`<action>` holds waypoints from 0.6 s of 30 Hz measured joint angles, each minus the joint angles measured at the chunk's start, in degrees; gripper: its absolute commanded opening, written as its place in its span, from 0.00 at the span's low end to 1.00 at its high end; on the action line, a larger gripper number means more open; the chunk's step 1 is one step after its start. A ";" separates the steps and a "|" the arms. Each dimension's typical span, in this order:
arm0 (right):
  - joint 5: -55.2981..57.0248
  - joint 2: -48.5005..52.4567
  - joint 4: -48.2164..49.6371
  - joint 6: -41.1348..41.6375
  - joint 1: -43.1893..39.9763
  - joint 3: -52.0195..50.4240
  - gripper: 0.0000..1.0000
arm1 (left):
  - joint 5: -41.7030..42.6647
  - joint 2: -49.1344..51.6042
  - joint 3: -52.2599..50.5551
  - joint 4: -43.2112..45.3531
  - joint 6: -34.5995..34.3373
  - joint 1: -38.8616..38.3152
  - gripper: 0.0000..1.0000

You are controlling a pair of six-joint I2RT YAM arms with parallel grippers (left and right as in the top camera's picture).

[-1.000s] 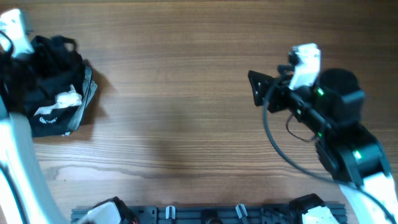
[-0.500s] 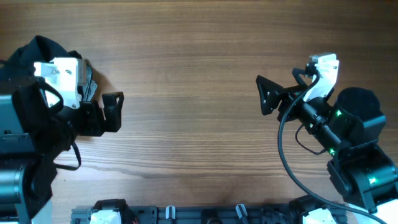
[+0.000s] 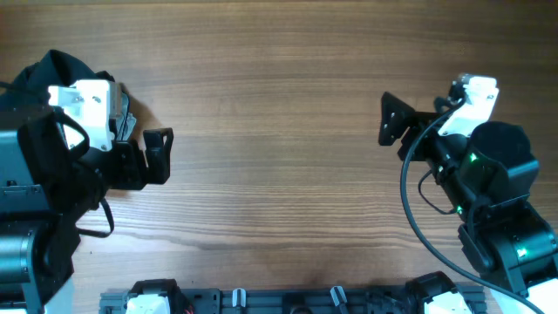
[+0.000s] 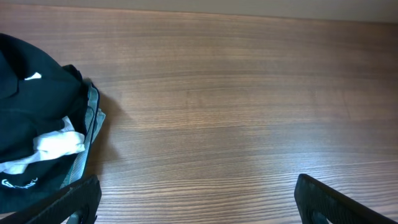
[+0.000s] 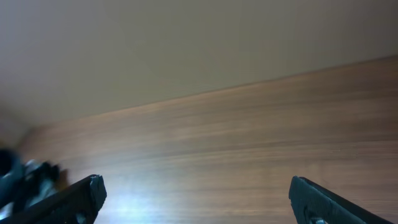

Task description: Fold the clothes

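Observation:
The black T-shirt [image 4: 28, 109] lies bunched on top of a pile at the table's far left, a small white mark showing on it. In the overhead view its black fabric [image 3: 54, 68] peeks out behind the left arm. My left gripper [image 3: 161, 157] is open and empty, just right of the pile and apart from it; in the left wrist view the open fingers [image 4: 196, 196] frame bare wood. My right gripper [image 3: 390, 120] is open and empty at the right side, and it is wide open in its wrist view [image 5: 196, 190].
In the pile under the T-shirt are a white garment [image 4: 59, 143], a black piece with white lettering [image 4: 18, 185] and a grey-striped edge [image 4: 92, 121]. The wooden table [image 3: 270, 113] spreads between the arms. A rail with clips [image 3: 288, 298] runs along the front edge.
My left arm has drawn back from the pile, its open gripper now pointing at the table's middle. My right gripper has moved to the right and slightly up.

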 measured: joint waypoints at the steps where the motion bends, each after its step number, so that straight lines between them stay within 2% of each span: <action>1: 1.73 0.00 0.48 -2.10 0.00 0.00 1.00 | 0.00 0.00 0.00 -0.02 0.02 0.00 1.00; 5: 3.63 -1.55 4.37 -7.98 -1.88 -2.03 1.00 | -0.02 0.00 0.00 -0.02 0.02 0.00 1.00; 12: -3.15 -16.13 20.28 -10.71 -13.86 -25.11 1.00 | -0.24 0.02 -0.04 -0.04 0.02 0.00 1.00; 15: -5.20 -26.05 23.52 -10.71 -17.55 -37.48 1.00 | -0.24 -0.02 -0.04 0.00 0.00 0.00 1.00; 18: -5.90 -36.30 24.13 -10.73 -18.36 -45.53 1.00 | -0.37 -0.02 -0.07 -0.02 0.00 0.00 1.00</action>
